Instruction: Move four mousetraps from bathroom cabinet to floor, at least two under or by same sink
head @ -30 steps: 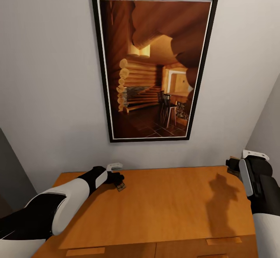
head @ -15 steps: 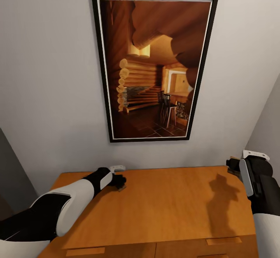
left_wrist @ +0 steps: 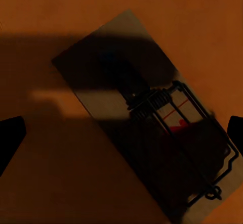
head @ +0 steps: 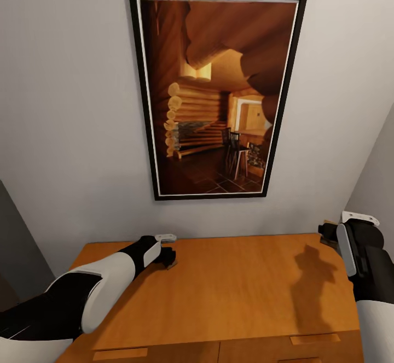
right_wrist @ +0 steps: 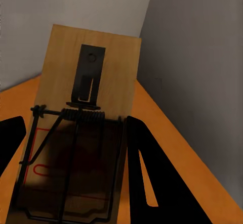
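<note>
left end effector spread over mousetrap lying flat on cabinet tabletop | right end effector pinching second mousetrap | handling: likely light, stiff, thin board; grip long edges, avoid spring wire

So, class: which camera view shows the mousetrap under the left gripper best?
The left wrist view: that mousetrap lies flat on the cabinet, spring and wire bar visible, between open fingertips. The head view shows only a dark sliver at the left gripper. The right wrist view shows a different mousetrap.
</note>
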Robot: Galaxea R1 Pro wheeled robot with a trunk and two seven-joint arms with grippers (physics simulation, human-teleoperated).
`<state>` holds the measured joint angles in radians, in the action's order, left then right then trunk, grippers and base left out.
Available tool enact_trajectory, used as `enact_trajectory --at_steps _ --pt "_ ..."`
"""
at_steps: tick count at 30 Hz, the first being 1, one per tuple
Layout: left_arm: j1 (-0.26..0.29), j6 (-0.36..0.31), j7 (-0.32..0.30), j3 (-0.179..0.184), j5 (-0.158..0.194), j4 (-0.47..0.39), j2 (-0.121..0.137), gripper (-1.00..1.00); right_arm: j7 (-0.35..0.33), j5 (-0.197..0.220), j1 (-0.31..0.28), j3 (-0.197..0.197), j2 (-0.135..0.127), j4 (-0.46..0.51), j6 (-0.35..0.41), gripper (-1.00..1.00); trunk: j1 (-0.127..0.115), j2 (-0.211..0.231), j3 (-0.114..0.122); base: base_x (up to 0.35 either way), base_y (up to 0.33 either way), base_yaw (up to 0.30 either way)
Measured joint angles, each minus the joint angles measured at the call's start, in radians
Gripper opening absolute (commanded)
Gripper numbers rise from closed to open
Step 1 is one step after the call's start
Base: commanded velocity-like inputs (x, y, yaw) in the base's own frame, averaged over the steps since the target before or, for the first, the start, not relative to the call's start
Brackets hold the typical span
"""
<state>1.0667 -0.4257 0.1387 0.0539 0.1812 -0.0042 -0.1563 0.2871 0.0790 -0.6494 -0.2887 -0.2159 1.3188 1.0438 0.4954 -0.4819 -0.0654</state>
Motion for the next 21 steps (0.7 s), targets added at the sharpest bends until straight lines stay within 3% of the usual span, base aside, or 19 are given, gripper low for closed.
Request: enact_trajectory --at_steps 7,16,21 --pt "0.000 0.001 -0.004 -0.001 0.001 -0.001 -0.002 1.00 0.000 -0.002 0.000 0.000 0.001 0.000 0.000 -1.00 0.000 0.000 0.000 0.000 0.000 0.000" --pt "0.000 0.007 -0.013 0.004 0.093 -0.005 -0.003 1.00 0.000 -0.006 0.000 0.000 0.002 0.000 0.000 -1.00 0.000 0.000 0.000 0.000 0.000 0.000" --pt "0.000 0.010 -0.013 0.007 0.106 -0.005 -0.003 1.00 0.000 -0.006 0.000 0.000 0.002 0.000 0.000 -1.00 0.000 0.000 0.000 0.000 0.000 0.000"
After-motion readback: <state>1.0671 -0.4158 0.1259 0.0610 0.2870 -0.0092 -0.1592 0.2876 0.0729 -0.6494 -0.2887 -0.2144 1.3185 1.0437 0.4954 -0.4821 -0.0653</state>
